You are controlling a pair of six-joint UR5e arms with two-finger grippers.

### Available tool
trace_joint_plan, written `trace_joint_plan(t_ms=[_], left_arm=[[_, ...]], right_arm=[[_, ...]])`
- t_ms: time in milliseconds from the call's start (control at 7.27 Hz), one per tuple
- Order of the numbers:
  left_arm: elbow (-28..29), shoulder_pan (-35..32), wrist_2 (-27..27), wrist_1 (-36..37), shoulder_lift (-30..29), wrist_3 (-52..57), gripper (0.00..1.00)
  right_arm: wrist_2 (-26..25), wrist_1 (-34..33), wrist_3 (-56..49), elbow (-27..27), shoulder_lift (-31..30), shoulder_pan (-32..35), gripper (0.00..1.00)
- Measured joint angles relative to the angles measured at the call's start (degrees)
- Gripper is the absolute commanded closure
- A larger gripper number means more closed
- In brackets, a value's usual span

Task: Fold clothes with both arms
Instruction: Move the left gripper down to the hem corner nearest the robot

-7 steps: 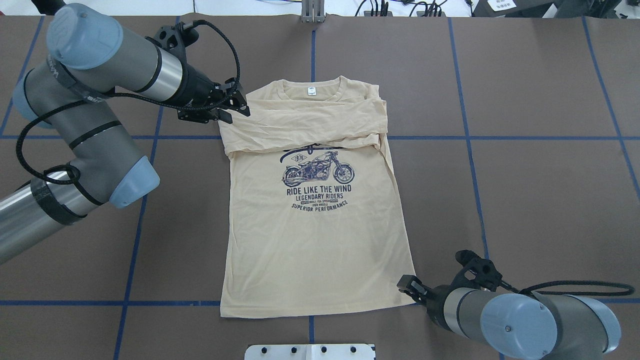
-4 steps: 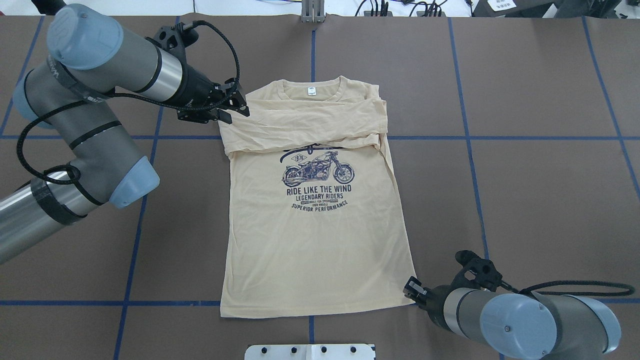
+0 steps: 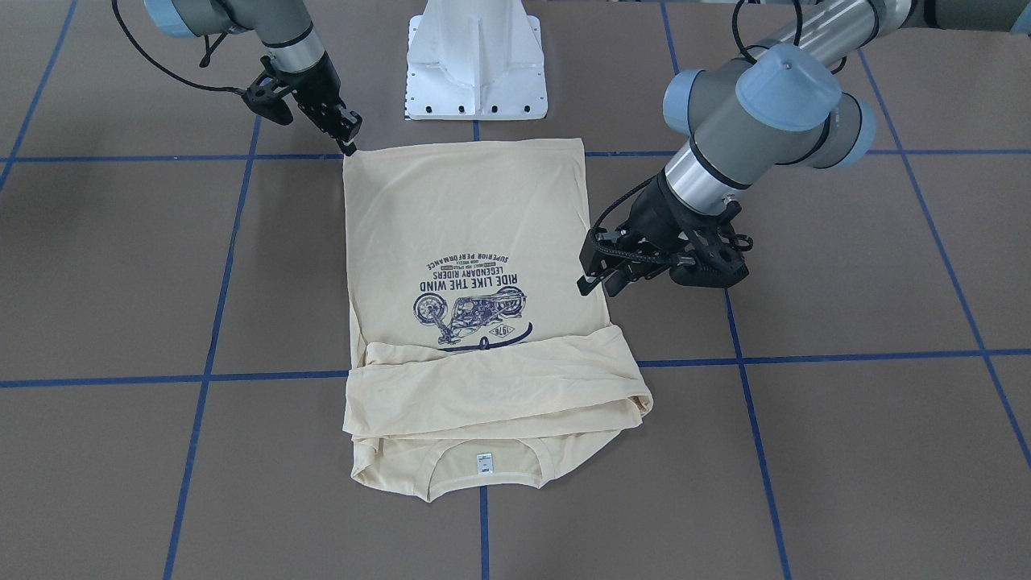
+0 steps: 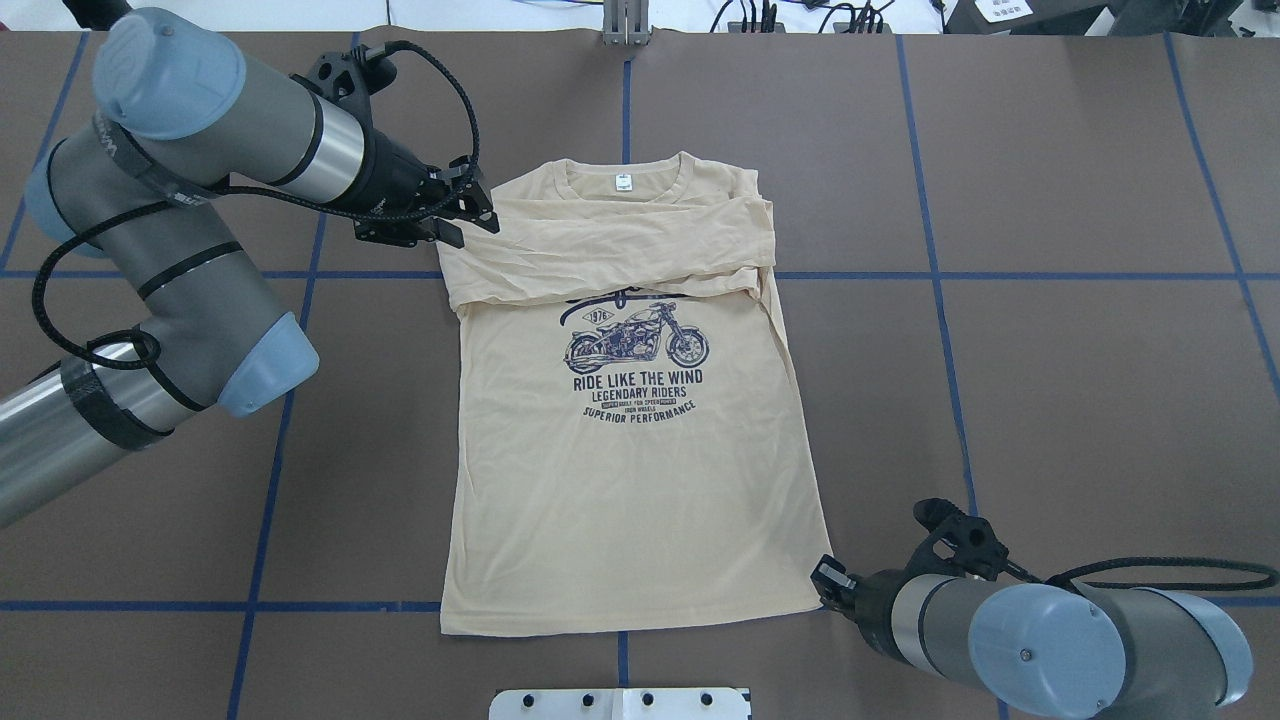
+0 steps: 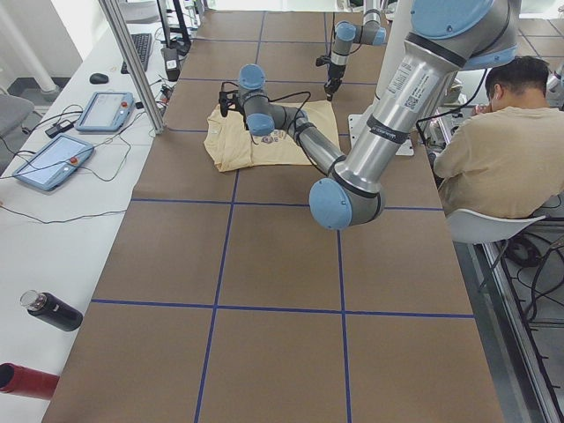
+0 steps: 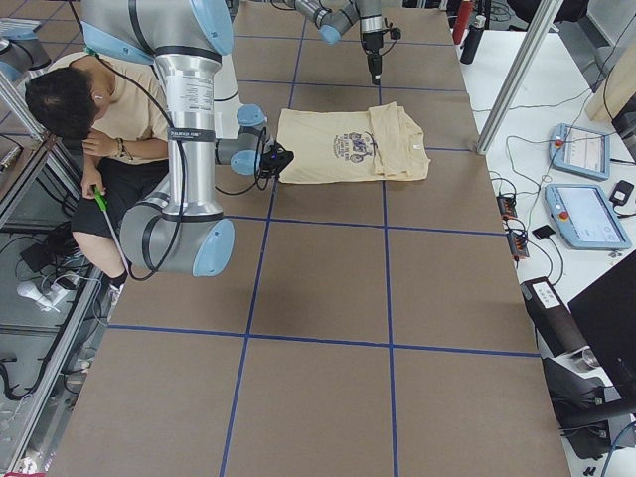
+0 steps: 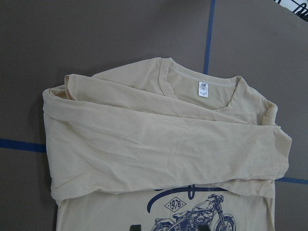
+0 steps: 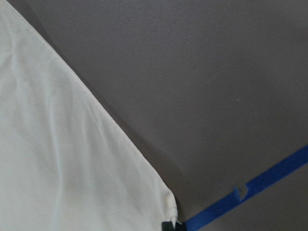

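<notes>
The cream-yellow shirt [image 4: 630, 470] lies flat and face up on the brown table, both sleeves folded across the chest above the navy motorcycle print [image 4: 637, 345]. The white neck label [image 4: 623, 182] is at the far end. My left gripper [image 4: 465, 215] hangs open above the shirt's left shoulder, apart from the cloth; it also shows in the front view [image 3: 600, 270]. My right gripper [image 4: 826, 580] is low at the near right hem corner, shut on that corner [image 8: 169, 208]. The front view shows its tips together at the corner [image 3: 348, 143].
The white pedestal base [image 3: 475, 64] stands just in front of the hem. Blue tape lines [image 4: 940, 275] cross the table. A seated person [image 5: 493, 141] is beside the robot. Teach pendants [image 5: 106, 110] and a dark bottle [image 5: 53, 310] lie on the side bench.
My right gripper has stayed at the hem corner, and its fingers have drawn together. My left arm and the shirt have not moved.
</notes>
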Motion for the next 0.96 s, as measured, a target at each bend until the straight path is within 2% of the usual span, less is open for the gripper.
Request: trace_joint_plan(t_ms=[275, 550, 963], left_arm=[[-0.9, 0.1, -0.1, 0.0, 0.4, -3.4, 0.50], [-7.0, 2.2, 0.8, 0.2, 5.0, -7.1, 0.50], [-17.9, 13.0, 9.4, 4.4, 14.9, -10.8, 0.51]], right_arm=[[0.7, -3.4, 0.0, 2.3, -0.2, -0.1, 1.00], [1.8, -6.8, 0.1, 4.3, -0.2, -1.4, 1.00], [2.0, -7.7, 0.1, 5.2, -1.2, -2.3, 1.00]])
